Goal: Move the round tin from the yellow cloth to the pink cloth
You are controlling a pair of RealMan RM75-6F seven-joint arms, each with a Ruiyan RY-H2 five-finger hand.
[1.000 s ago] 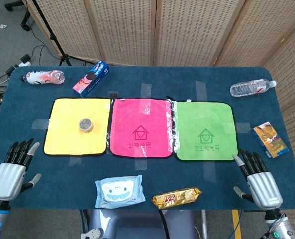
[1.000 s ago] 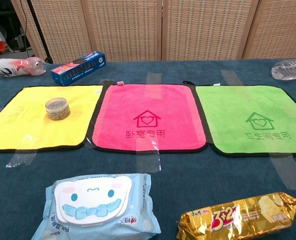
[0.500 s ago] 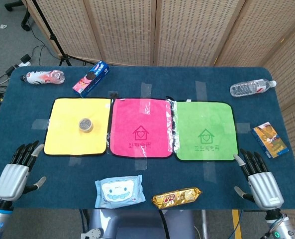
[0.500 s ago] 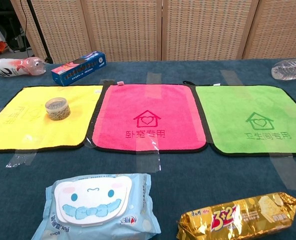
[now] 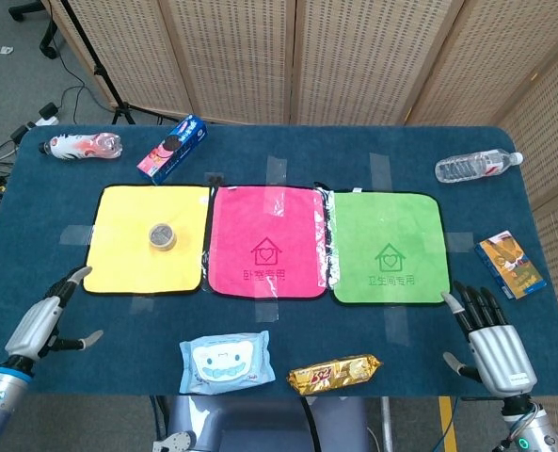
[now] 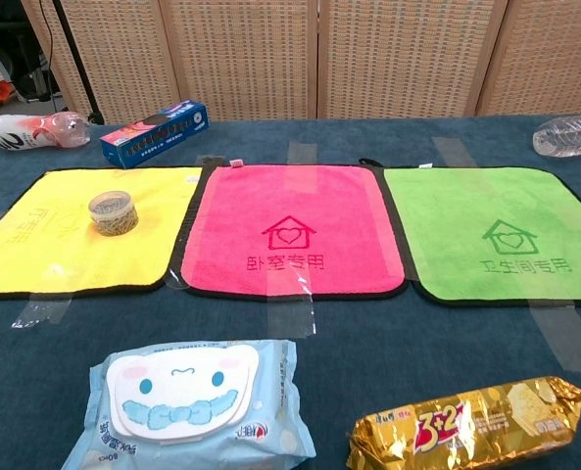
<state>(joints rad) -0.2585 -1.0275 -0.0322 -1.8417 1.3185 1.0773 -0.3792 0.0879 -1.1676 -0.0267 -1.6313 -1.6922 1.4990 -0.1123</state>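
Tin [image 5: 162, 235]: upright on the yellow cloth [image 5: 119, 247], right of its middle.
Pink cloth [image 5: 267, 240]: bare, printed with a heart-in-house mark.
Left robot hand [image 5: 48, 315]: empty, fingers spread, over the worktop [image 5: 288, 151] near the yellow cloth's front-left corner.
Right robot hand [image 5: 490, 341]: empty, fingers spread.
Gold packet [image 6: 481, 422]: reads "3+2".

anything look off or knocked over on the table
Two bottles lie on their sides: a clear bottle at the far right, a red-and-white bottle at the far left. Nothing looks spilled or damaged.
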